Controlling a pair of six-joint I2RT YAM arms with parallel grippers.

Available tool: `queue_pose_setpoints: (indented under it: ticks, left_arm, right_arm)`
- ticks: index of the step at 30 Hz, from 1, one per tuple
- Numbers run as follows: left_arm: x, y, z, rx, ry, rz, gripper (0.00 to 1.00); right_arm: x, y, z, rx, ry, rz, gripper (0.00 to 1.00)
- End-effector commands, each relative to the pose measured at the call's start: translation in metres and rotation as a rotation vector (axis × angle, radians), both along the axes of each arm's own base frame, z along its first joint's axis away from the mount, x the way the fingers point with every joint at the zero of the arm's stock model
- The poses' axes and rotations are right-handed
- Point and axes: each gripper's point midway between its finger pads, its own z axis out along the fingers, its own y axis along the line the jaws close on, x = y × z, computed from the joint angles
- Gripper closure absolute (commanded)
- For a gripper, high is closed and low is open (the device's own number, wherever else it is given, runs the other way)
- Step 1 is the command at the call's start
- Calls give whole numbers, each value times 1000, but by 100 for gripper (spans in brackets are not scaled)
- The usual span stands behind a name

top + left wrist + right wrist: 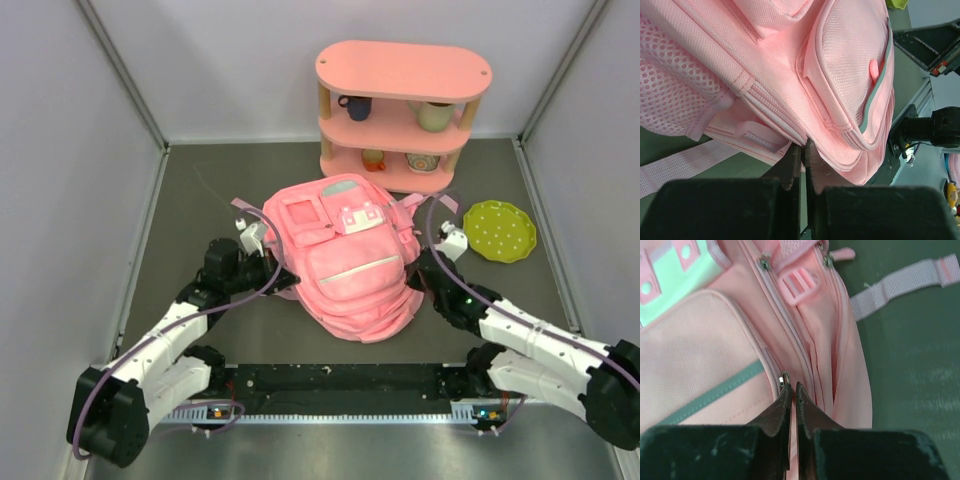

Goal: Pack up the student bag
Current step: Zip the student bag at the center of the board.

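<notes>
Dark surface [200, 200] below me, the pink student bag [345, 265] lies mid-surface between my arms, left jaws pinched shut against its side seam, right jaws pinched shut beside a zip pull [785, 379].

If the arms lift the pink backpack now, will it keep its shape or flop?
Probably flops: the student bag is soft fabric with a mesh side panel, lying slumped. Its coarse weave looks unlikely to slip. The loose strap may trail and snag.
</notes>
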Motion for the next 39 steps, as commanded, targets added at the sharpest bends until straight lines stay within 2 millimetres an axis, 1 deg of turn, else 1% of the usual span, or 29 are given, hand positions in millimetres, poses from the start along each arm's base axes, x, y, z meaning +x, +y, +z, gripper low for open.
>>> queue_pose_setpoints:
  ticks: [1,2,3,5,6,8,10,11,12,13,14,16,17,18,19,20,21,22,24,25,26,27,29,34,35,36,38,39]
  left_arm:
    - [-1,-4,9,-13,-57,-64,100]
    - [-1,-3,7,-10,-54,-67,100]
    - [-2,-2,5,-1,-50,-68,100]
    - [-5,-2,0,4,-30,-71,100]
    - [-5,-1,-1,5,-27,-71,100]
    - [-6,-1,-3,9,-21,-75,100]
    - [-4,-1,-5,12,-16,-71,100]
    - [-4,-2,-6,15,-15,-73,100]
    - [-4,-2,-5,15,-13,-77,100]
    - [-3,-2,-5,16,-11,-75,100]
    - [-2,-1,-5,20,-12,-67,100]
    - [0,0,-5,30,-8,-57,100]
    - [1,1,-5,32,-10,-52,100]
    - [4,2,-5,39,-16,-37,100]
    - [5,2,-5,40,-15,-29,100]
    - [6,2,-4,38,-17,-24,100]
    - [9,3,-3,41,-20,-12,100]
    - [11,3,-3,38,-9,-2,98]
    - [14,1,2,25,-12,0,93]
    - [15,0,3,17,-3,1,88]
    - [16,-2,8,5,-10,-6,86]
    - [15,-4,10,-5,-4,-16,84]
    - [14,-5,12,-16,3,-16,80]
    - [12,-5,6,-13,23,-15,81]
    - [15,-6,8,-21,2,-15,81]
    - [15,-6,8,-22,4,-16,82]
    - [16,-6,6,-20,10,-14,82]
    - [16,-6,5,-16,14,-12,85]
  right_arm:
    - [43,0,34,25,-169,3,100]
    - [51,2,34,0,-169,14,100]
    - [63,1,44,14,-212,6,100]
    - [75,11,46,1,-235,66,100]
    - [83,14,54,13,-270,70,100]
    - [92,25,62,10,-314,116,100]
    - [96,33,59,15,-298,156,100]
    - [98,37,66,21,-295,163,100]
    - [95,36,70,19,-286,170,100]
    - [89,30,62,-8,-246,167,100]
    - [84,25,59,-13,-227,148,91]
    - [74,12,60,-12,-217,138,80]
    - [68,8,57,2,-206,152,69]
    - [63,6,56,23,-197,164,63]
    - [53,8,56,65,-180,200,57]
    - [51,3,54,77,-172,193,46]
    - [43,9,53,101,-157,246,46]
    - [38,10,54,109,-162,268,46]
    - [31,9,47,116,-130,279,45]
    - [28,8,41,112,-117,284,45]
    - [25,13,40,124,-112,320,45]
    - [20,19,39,140,-101,355,45]
    - [15,23,36,142,-92,395,45]
    - [8,21,35,116,-102,431,45]
    - [8,20,36,112,-108,428,45]
    - [5,17,31,96,-86,425,47]
    - [6,12,27,66,-70,407,49]
    - [7,2,22,37,-51,355,49]
